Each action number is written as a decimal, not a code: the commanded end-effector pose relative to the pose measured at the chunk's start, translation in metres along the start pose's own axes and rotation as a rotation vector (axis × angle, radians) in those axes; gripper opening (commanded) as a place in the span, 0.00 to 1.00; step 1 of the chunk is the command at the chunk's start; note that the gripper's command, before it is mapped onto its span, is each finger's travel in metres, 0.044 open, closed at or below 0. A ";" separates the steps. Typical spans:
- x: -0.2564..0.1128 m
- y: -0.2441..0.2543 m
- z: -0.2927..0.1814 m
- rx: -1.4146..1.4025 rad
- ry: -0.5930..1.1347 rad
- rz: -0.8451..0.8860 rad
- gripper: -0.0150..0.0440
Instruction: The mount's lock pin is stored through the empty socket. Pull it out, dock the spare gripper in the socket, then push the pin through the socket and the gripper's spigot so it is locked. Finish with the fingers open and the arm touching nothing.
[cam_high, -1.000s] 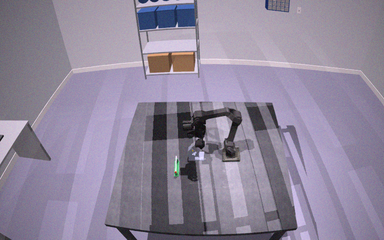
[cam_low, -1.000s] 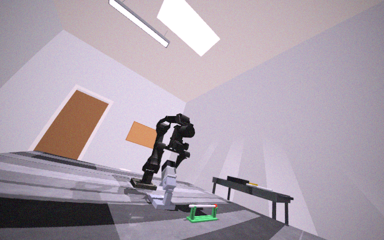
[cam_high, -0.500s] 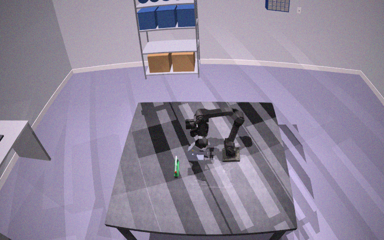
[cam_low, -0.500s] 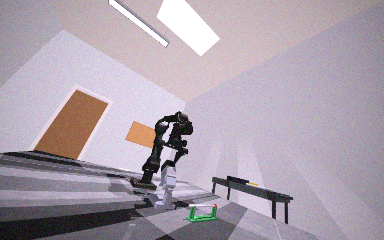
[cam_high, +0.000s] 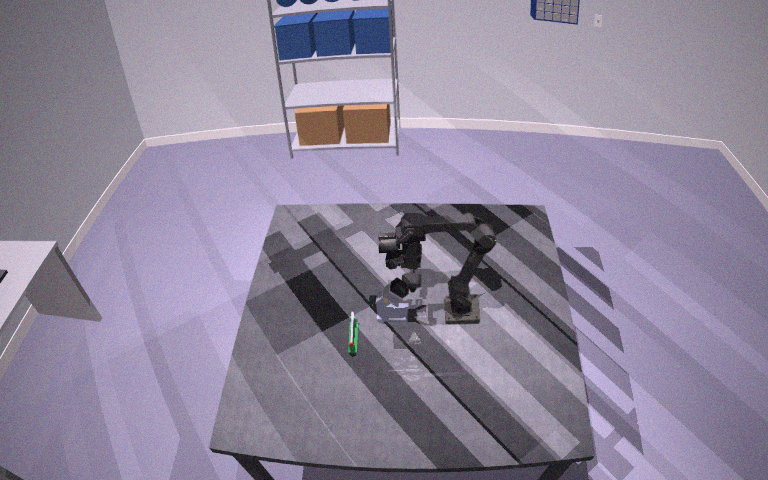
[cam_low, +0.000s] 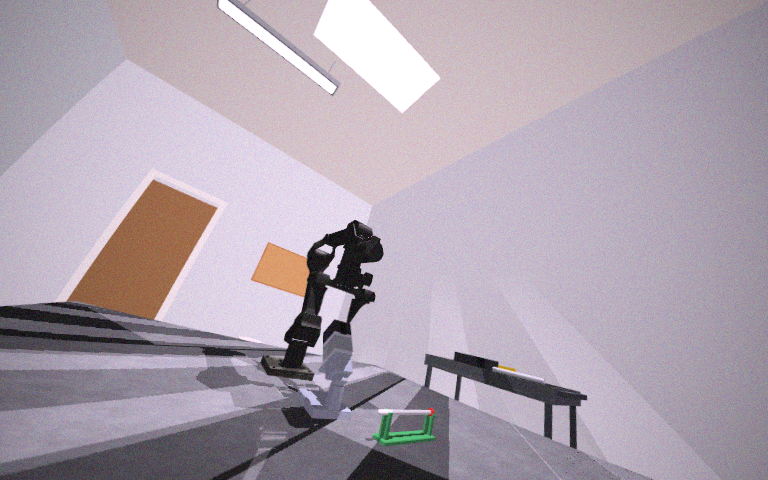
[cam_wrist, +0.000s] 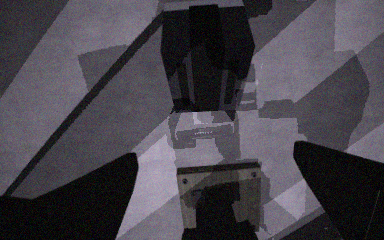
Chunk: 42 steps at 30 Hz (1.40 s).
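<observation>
My gripper (cam_low: 339, 310) (cam_wrist: 214, 154) is open and empty. Its fingers stand wide apart, close to the top of the spare gripper (cam_low: 338, 349) (cam_wrist: 207, 55). I cannot tell whether they touch it. The spare gripper stands upright on the pale mount (cam_high: 390, 310) (cam_low: 334, 397), partly in dark shade. Its spigot and the depth of its seating in the socket are hidden. The lock pin (cam_high: 352, 324) (cam_low: 403, 412) is white with a red end and lies level across the green rack (cam_high: 356, 339) (cam_low: 406, 437), beside the mount and away from my fingers.
The arm's base (cam_high: 462, 318) (cam_low: 287, 367) (cam_wrist: 186, 205) stands on the table (cam_high: 294, 407), on the other side of the mount from the rack. Strong shadow stripes cross the table. A shelf unit (cam_high: 342, 93) with boxes stands by the back wall.
</observation>
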<state>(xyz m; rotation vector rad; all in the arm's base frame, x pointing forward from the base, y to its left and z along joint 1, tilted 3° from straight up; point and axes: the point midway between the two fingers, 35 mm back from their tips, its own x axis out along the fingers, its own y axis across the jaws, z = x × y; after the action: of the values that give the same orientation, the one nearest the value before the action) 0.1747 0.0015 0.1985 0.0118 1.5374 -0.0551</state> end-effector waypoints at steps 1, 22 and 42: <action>-0.009 0.000 -0.001 0.003 -0.042 0.005 1.00; -0.035 -0.002 -0.007 0.003 -0.184 0.018 1.00; -0.039 0.038 0.000 0.008 -0.191 0.021 0.69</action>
<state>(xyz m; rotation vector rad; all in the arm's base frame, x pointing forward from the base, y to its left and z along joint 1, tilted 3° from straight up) 0.1693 0.0183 0.2342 0.0283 1.3496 -0.0477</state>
